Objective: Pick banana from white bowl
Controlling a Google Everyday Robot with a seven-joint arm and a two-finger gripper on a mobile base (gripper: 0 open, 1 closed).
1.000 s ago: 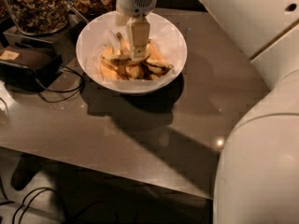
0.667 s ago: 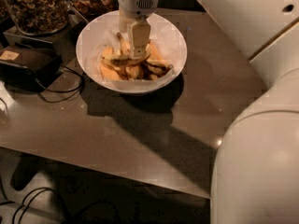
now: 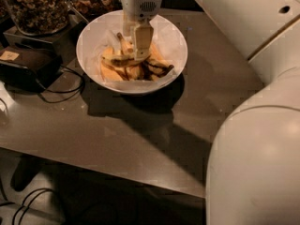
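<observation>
Change: little is seen to have moved; the gripper (image 3: 139,55) is kept over the same spot in the bowl, and the arm shell (image 3: 255,163) has edged slightly towards 9 o'clock.
Arm shell: the view is filled from 1 to 5 o'clock.
Table (image 3: 140,139): dark, shadowed below the bowl.
White bowl (image 3: 89,55): set at 11 o'clock on the table.
Nut jar (image 3: 37,8): at 10 o'clock of the bowl.
Gripper: lowered from 12 o'clock into the bowl, onto the fruit; its grasp cannot be made out.
Banana (image 3: 117,60): lying inside the bowl, brown-spotted.

The tool (image 3: 137,55) in the white bowl (image 3: 174,43) edged slightly right.
</observation>
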